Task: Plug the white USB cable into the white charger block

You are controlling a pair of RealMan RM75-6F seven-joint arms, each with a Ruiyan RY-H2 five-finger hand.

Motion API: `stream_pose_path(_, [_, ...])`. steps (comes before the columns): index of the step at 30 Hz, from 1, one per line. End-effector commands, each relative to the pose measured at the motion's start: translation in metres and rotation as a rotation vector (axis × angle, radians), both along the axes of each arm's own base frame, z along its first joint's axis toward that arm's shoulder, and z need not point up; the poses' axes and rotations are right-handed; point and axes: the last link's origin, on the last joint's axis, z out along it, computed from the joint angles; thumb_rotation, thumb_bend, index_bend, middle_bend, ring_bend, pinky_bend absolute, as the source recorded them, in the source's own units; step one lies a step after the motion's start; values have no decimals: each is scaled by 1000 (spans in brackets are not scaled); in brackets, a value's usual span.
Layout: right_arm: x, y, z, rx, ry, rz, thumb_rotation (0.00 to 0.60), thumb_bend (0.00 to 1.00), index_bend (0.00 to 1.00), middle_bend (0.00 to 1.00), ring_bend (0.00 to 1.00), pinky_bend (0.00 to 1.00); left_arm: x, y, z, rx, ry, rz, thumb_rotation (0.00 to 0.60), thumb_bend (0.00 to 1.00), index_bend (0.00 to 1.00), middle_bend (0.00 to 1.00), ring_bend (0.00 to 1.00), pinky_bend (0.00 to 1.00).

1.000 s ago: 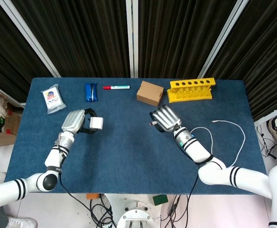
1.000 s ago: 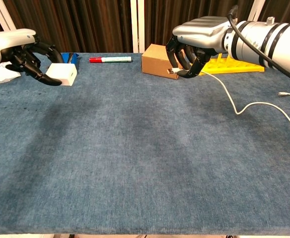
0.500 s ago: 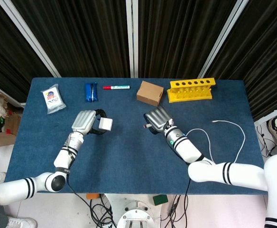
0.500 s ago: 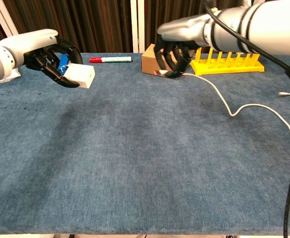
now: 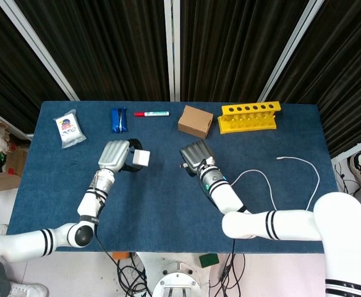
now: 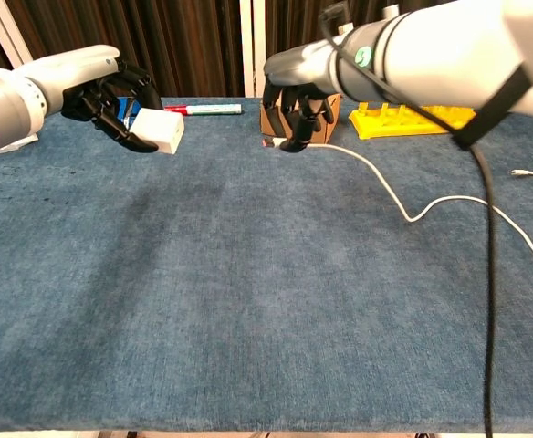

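Above a blue desk (image 5: 168, 198), the left hand (image 5: 114, 154) grips the white charger block (image 5: 141, 158), which juts from its fingers (image 6: 125, 137) toward the right hand (image 5: 195, 156). That hand's fingers (image 6: 299, 117) pinch the plug end of the white USB cable (image 6: 403, 205), its tip (image 6: 268, 142) poking out toward the block, while the slack trails behind across the desk. A clear gap separates plug and block, with the brown box (image 5: 195, 120) just beyond the right fingers. The risk, by this reading: the block's port faces away from both cameras, so a tilted or flipped plug could jam against the housing, and the dragging cable could twist it within the pinch
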Motion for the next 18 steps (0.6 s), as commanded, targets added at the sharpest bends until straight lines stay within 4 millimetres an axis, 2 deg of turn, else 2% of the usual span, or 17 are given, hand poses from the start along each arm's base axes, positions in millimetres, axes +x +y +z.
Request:
stream_pose_path(1, [12,0,-9,-19,2,-31,600,971,623,614,541,544,8,2,0,11,-7,13,600,211,609,518,780,992])
stream_pose_path(18, [35,-15,-18,-71,-54,-115,600,984,623,614,553,550,28,5,-6,19,-29,40,600,211,609,529,784,997])
